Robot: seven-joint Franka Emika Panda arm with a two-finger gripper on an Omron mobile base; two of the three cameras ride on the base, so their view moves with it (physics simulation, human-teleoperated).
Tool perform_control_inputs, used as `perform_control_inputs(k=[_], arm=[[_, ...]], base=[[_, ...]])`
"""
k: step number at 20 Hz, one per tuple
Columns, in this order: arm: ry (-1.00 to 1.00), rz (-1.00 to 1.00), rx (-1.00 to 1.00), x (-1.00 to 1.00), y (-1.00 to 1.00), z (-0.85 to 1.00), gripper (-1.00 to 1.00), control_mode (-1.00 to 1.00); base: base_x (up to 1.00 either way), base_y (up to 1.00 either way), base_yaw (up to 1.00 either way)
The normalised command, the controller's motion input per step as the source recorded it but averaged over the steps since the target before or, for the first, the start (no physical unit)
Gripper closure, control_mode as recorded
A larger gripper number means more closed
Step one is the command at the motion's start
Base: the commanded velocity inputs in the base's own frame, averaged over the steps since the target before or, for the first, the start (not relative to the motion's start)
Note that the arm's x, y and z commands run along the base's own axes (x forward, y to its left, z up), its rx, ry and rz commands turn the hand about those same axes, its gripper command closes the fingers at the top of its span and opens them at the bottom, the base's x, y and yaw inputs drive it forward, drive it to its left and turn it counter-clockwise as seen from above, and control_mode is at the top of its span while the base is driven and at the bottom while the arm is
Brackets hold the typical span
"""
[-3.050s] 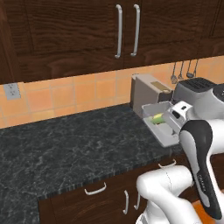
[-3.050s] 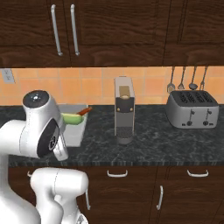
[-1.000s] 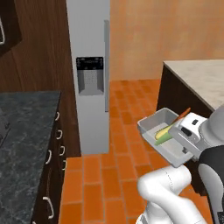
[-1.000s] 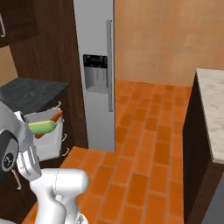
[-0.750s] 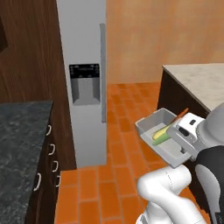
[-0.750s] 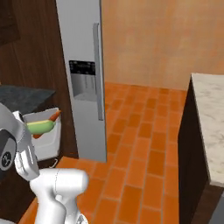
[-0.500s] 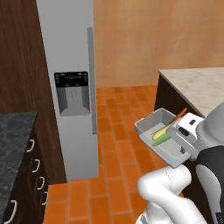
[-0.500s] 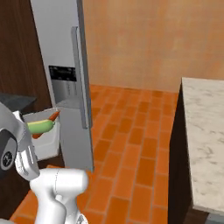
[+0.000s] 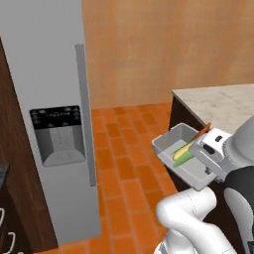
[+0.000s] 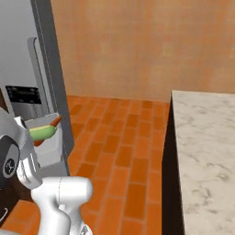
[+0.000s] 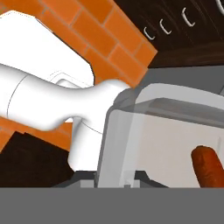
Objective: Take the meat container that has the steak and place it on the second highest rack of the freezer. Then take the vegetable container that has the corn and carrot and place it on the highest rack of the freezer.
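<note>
We are holding the grey vegetable container [image 9: 184, 161], with corn [image 9: 181, 153] and carrot [image 9: 204, 129], our claw [image 11: 114, 183] clamped on its wall, facing the closed freezer [image 9: 54, 89].

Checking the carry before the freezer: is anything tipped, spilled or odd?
Nothing spilled. The vegetable container rides tilted at the gripper, corn and carrot still inside. The freezer door looks closed.

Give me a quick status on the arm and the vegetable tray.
Tool shut on the tray rim. Corn and carrot inside, tray held above the floor. Fridge door closed.
</note>
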Motion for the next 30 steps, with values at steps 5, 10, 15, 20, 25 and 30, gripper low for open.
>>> perform_control_inputs(k=[5,10,15,20,25,30], arm=[[0.00,0.00,0.00,0.00,0.00,0.00,1.00,1.00],[0.00,0.00,0.00,0.00,0.00,0.00,1.00,1.00],[0.00,0.00,0.00,0.00,0.00,0.00,1.00,1.00],[0.00,0.00,0.00,0.00,0.00,0.00,1.00,1.00],[0.00,0.00,0.00,0.00,0.00,0.00,1.00,1.00],[0.00,0.00,0.00,0.00,0.00,0.00,1.00,1.00]], base=[[0.76,-0.44,-0.17],[1.00,-0.36,-0.01],[1.00,-0.39,0.02],[1.00,-0.07,0.22],[1.00,0.00,0.31],[0.92,0.00,0.53]])
